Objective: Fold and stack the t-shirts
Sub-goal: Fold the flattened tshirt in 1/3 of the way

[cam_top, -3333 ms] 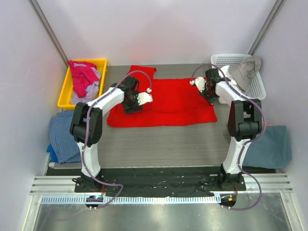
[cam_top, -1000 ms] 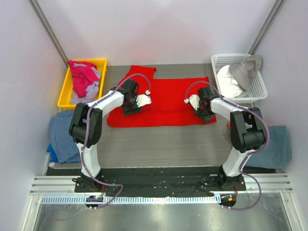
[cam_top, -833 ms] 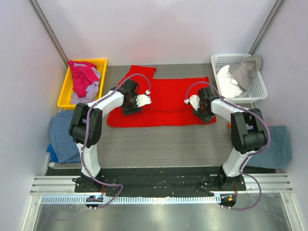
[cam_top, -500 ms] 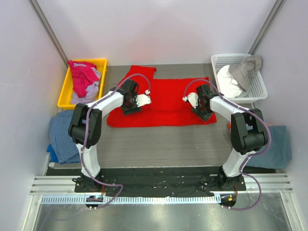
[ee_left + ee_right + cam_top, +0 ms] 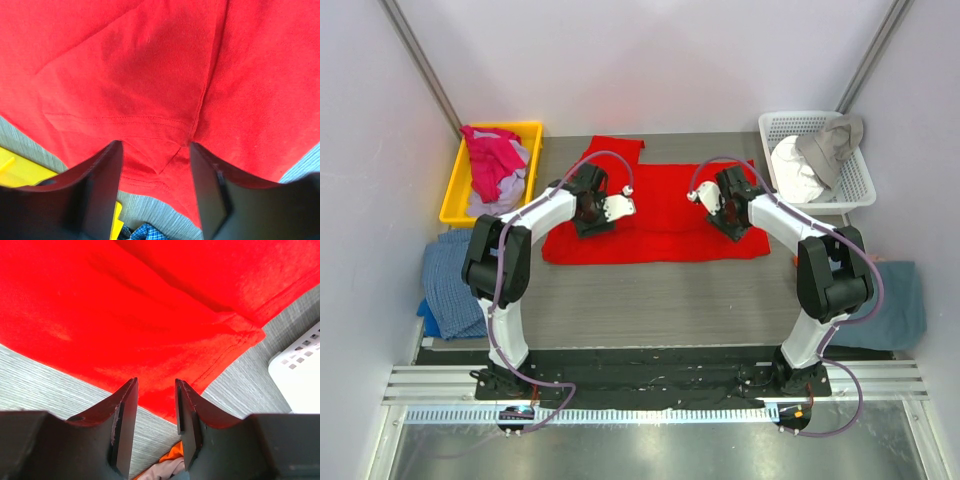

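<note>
Red t-shirt (image 5: 655, 215) lies spread on the tabletop (image 5: 650, 300), fold unfinished — left end effector (image 5: 155, 146) and right end effector (image 5: 155, 382) hover open, empty. More t-shirts (image 5: 492, 160) fill the yellow bin (image 5: 529, 130) — most work remains.

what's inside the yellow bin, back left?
Yellow bin: a crumpled magenta-pink shirt lies on top, over pale lavender cloth. Whatever is beneath those two, and the bin floor, is covered.
</note>
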Available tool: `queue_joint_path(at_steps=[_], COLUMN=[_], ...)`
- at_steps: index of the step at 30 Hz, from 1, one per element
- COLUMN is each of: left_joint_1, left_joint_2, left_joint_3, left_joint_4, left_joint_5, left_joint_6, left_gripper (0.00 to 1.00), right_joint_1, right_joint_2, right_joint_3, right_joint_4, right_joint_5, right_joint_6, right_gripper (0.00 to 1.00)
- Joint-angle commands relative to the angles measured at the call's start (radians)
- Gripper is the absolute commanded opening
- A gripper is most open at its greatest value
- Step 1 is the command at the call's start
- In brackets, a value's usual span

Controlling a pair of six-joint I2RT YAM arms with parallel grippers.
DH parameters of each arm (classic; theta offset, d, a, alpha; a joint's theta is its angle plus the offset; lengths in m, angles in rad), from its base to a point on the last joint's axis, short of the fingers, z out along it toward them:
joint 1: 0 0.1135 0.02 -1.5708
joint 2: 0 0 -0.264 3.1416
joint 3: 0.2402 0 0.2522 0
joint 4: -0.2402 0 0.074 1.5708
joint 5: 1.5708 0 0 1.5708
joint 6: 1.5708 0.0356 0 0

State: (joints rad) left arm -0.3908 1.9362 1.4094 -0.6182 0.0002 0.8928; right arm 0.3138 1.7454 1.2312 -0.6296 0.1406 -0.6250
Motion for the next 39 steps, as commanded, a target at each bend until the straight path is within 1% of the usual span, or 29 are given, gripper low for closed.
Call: queue_joint_path(at_steps=[1, 6, 12, 19, 23, 27, 39], left_joint_1=[-0.002, -0.002, 0.001, 0.001, 0.003, 0.006, 0.012], left_joint_2=[-0.005, 0.004, 0.007, 0.033, 0.049, 0.058, 0.061], left_joint_3=[0.048, 0.054, 0.046, 0.057, 0.066, 0.076, 0.082], left_joint_4=[-0.028, -0.038, -0.054, -0.058, -0.058, -0.058, -0.060], left_joint_5=[0.041, 0.044, 0.041, 0.041, 0.037, 0.038, 0.037], left_joint_6=[-0.011, -0.011, -0.002, 0.001, 0.001, -0.002, 0.000], left_gripper=[0.56, 0.57, 0.61, 0.61, 0.61, 0.58, 0.56], right_joint_1=[0.001, 0.001, 0.001, 0.001, 0.001, -0.001, 0.001], right_joint_2=[-0.040, -0.052, -0.052, -0.058, -0.063, -0.066, -0.066], right_joint_3=[-0.015, -0.029, -0.036, -0.045, -0.058, -0.062, -0.059], right_joint_4=[-0.001, 0.001, 0.007, 0.007, 0.010, 0.011, 0.011], right_joint_5=[0.024, 0.030, 0.033, 0.033, 0.040, 0.039, 0.039], right_joint_6=[0.005, 0.002, 0.002, 0.002, -0.001, -0.001, -0.002], right_gripper=[0.43, 0.43, 0.43, 0.43, 0.43, 0.43, 0.42])
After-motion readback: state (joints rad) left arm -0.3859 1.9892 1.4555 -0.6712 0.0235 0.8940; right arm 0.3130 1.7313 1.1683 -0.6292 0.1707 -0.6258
